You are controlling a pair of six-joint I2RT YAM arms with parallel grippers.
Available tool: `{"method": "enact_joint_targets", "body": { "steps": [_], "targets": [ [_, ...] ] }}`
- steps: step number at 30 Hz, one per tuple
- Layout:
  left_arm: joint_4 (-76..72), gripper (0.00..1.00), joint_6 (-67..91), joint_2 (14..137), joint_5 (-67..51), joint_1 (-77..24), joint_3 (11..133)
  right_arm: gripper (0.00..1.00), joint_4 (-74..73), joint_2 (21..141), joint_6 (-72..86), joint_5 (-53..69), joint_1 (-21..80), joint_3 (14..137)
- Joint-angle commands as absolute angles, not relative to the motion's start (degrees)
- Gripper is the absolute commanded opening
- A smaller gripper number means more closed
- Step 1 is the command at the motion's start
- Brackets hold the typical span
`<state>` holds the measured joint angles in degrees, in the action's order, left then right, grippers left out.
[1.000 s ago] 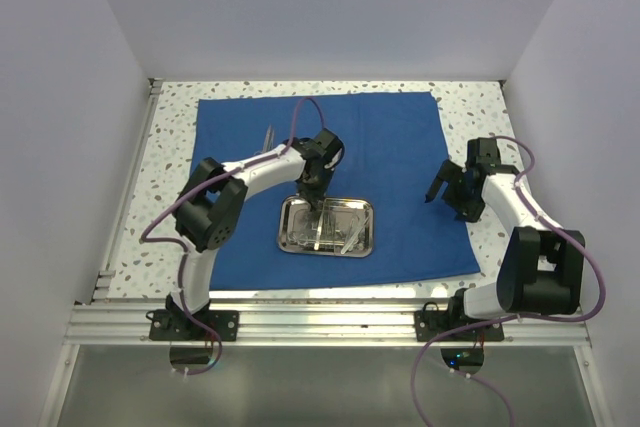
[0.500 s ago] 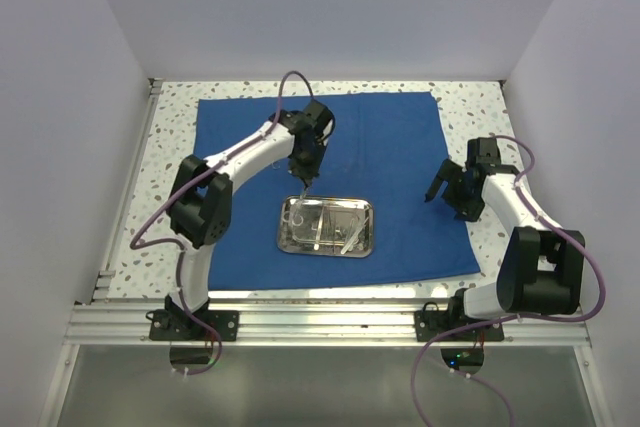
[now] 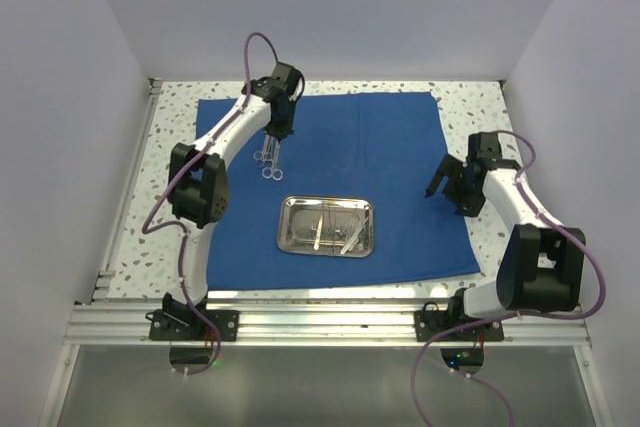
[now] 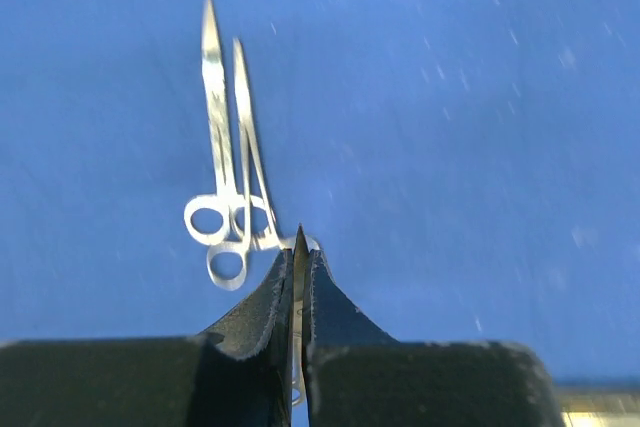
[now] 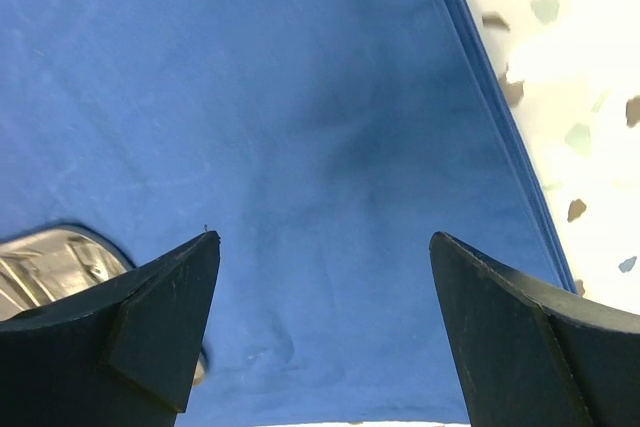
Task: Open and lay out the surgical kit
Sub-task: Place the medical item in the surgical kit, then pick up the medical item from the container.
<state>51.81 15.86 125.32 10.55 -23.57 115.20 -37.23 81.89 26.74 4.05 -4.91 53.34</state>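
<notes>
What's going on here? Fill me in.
The blue cloth is spread flat with the steel tray on it, a few instruments inside. The left claw is shut on a thin steel piece at the cloth's far left, beside two ring-handled instruments lying there. The right claw hangs open over the cloth's right edge, holding nothing.
</notes>
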Motion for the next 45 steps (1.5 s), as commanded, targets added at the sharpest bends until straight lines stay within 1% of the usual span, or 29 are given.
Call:
{"method": "enact_joint_targets", "body": {
  "steps": [1, 2, 3, 4, 5, 6, 7, 8, 11, 13, 16, 17, 18, 19, 20, 22, 24, 26, 27, 29, 30, 32, 35, 39, 41, 45],
  "targets": [
    [45.98, 0.00, 14.50, 128.49, 17.21, -22.51, 119.70, 0.89, -38.67, 82.88, 26.54, 5.36, -4.92, 57.83],
    [43.79, 0.01, 14.68, 128.76, 17.66, -21.63, 119.79, 0.89, -39.11, 82.97, 26.80, 5.62, -4.92, 58.53],
    [42.20, 0.13, 14.68, 129.02, 18.10, -21.27, 119.10, 0.89, -39.20, 82.88, 26.89, 5.71, -4.92, 58.88],
    [40.71, 0.39, 14.94, 128.94, 18.98, -21.01, 118.48, 0.89, -39.37, 82.79, 26.81, 6.23, -4.92, 59.15],
    [37.56, 0.54, 14.77, 128.67, 19.33, -20.83, 116.48, 0.89, -39.72, 82.79, 27.07, 6.50, -4.92, 59.76],
    [35.88, 0.71, 14.59, 127.37, 19.86, -20.83, 115.24, 0.88, -39.81, 82.44, 27.24, 6.85, -4.75, 59.94],
    [34.82, 0.92, 14.50, 126.83, 20.73, -20.74, 114.53, 0.88, -39.99, 82.09, 27.42, 7.55, -4.57, 60.38],
    [34.63, 0.99, 15.11, 126.30, 21.26, -20.66, 114.09, 0.88, -39.99, 81.74, 27.51, 7.91, -4.14, 60.99],
    [35.77, 1.00, 16.43, 123.15, 22.32, -20.65, 112.08, 0.89, -39.90, 79.63, 26.72, 7.21, 1.21, 63.27],
    [35.86, 1.00, 17.57, 118.58, 21.80, -20.66, 109.09, 0.89, -38.94, 77.88, 26.10, 6.60, 7.97, 64.16],
    [34.90, 1.00, 19.15, 109.80, 18.30, -20.83, 99.52, 0.89, -36.39, 76.99, 27.94, 5.01, 17.20, 65.04],
    [33.76, 1.00, 19.33, 107.34, 16.80, -20.83, 93.66, 0.89, -36.13, 76.99, 29.08, 4.14, 19.58, 65.39],
    [33.49, 1.00, 19.68, 102.79, 15.48, -20.92, 90.91, 0.89, -36.38, 76.99, 30.14, 1.09, 23.51, 65.48],
    [33.23, 1.00, 20.30, 100.57, 13.29, -21.00, 88.01, 0.89, -36.56, 76.91, 31.28, 0.27, 24.95, 65.39],
    [32.35, 1.00, 20.30, 98.37, 11.97, -21.27, 82.41, 0.88, -35.95, 76.73, 33.64, 0.09, 27.48, 64.52],
    [32.34, 1.00, 20.56, 92.74, 9.42, -21.53, 77.63, 0.84, -35.86, 76.64, 36.11, -1.31, 30.05, 64.16],
    [33.83, 1.00, 20.83, 87.84, 6.35, -21.71, 72.09, 0.80, -37.60, 78.48, 38.05, -3.67, 35.05, 66.26],
    [35.15, 1.00, 21.53, 84.83, 4.23, -22.14, 67.27, 0.75, -43.64, 82.07, 38.50, -5.88, 38.65, 71.94],
    [35.33, 1.00, 21.97, 82.12, 4.04, -22.50, 65.76, 0.70, -45.42, 86.18, 38.58, -6.93, 41.72, 73.98],
    [35.07, 1.00, 23.55, 79.03, 3.26, -23.11, 61.19, 0.65, -49.11, 89.81, 39.19, -9.40, 45.15, 78.02],
    [35.16, 1.00, 24.08, 76.49, 2.73, -23.29, 60.13, 0.59, -49.65, 92.96, 39.46, -9.49, 45.87, 78.83],
    [36.55, 1.00, 25.40, 74.37, 1.85, -23.64, 59.07, 0.56, -50.44, 95.17, 41.21, -10.02, 47.37, 79.63],
    [38.05, 1.00, 25.23, 71.64, 2.28, -23.99, 60.02, 0.52, -48.44, 97.03, 42.62, -10.28, 47.81, 77.44],
    [41.65, 1.00, 24.35, 71.89, 4.65, -23.99, 62.75, 0.46, -45.97, 97.99, 42.45, -10.99, 47.72, 74.45],
    [44.20, 1.00, 24.43, 71.63, 5.45, -24.08, 64.33, 0.45, -44.05, 99.14, 41.67, -10.20, 47.72, 73.40],
    [43.33, 1.00, 25.22, 69.78, 6.59, -24.08, 62.76, 0.44, -38.94, 101.24, 40.70, -6.86, 47.81, 70.93]
  ]
}}
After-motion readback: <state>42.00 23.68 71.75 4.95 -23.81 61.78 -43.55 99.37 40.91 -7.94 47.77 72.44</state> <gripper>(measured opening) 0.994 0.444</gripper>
